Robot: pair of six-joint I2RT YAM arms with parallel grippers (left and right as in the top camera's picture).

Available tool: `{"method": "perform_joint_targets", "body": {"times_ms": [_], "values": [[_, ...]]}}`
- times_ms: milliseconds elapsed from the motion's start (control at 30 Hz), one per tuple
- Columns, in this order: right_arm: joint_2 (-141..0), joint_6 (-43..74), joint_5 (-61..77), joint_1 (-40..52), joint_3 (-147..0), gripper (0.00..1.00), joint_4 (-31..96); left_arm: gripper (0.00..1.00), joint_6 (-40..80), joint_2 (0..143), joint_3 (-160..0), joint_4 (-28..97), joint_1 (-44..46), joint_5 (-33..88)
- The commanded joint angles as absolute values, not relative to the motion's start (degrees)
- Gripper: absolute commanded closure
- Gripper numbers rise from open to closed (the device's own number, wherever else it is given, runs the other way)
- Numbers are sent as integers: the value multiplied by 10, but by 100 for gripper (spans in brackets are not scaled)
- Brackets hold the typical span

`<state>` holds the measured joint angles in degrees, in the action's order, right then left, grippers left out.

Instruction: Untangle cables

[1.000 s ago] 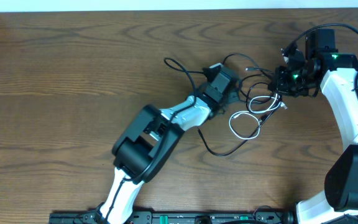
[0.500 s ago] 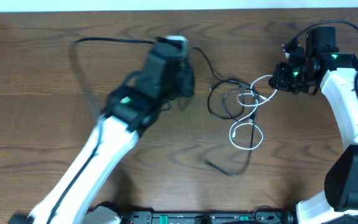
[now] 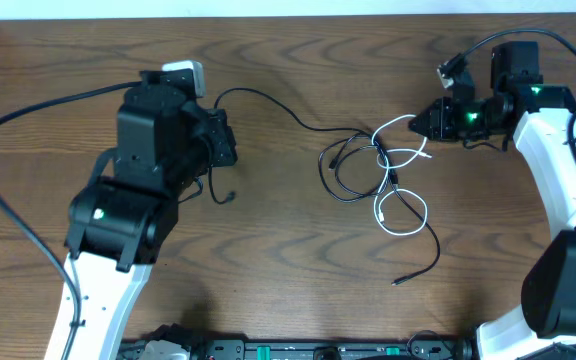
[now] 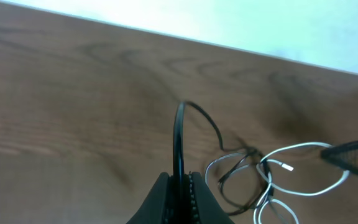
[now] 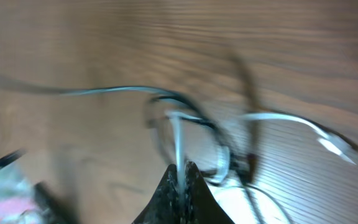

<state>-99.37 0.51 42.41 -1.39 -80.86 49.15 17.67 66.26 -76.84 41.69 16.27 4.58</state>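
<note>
The left gripper (image 3: 226,148) sits at the left-centre of the table (image 3: 268,300), its jaws closed on the black cable (image 4: 179,140); the left wrist view shows the cord pinched between the two fingers and rising straight out of them before it bends away to the right. From there the black cable runs in a long curve across the wood to a tangle in the middle of the table, and its far tail trails down to a small plug (image 3: 396,282) lying apart from the knot. A short black end (image 3: 225,197) lies just below the left gripper. The right gripper (image 3: 420,122) hangs at the upper right, jaws shut on the white cable (image 3: 396,121), which the blurred right wrist view shows clamped between its fingertips. The white cable drops from that grip into the tangle, crosses the black loops there, and forms a loose ring on the table just below the knot. The two grippers are well apart, with the tangle between them and nearer the right one
</note>
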Motion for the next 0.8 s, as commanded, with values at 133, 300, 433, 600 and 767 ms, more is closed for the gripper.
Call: {"method": "perform_joint_targets", "body": {"times_ms": [133, 300, 433, 600, 767], "values": [[-848, 95, 665, 4, -923, 99, 419, 39, 189, 725, -771, 420, 161, 119], [-778, 227, 566, 31, -931, 99, 342, 37, 204, 768, -771, 405, 181, 154], [-759, 240, 469, 45, -931, 99, 394, 36, 204, 782, -771, 381, 192, 161], [-765, 209, 465, 70, -931, 99, 434, 32, 183, 783, -771, 337, 195, 195], [-770, 205, 464, 87, -931, 99, 435, 32, 77, 813, -771, 316, 195, 383]]}}
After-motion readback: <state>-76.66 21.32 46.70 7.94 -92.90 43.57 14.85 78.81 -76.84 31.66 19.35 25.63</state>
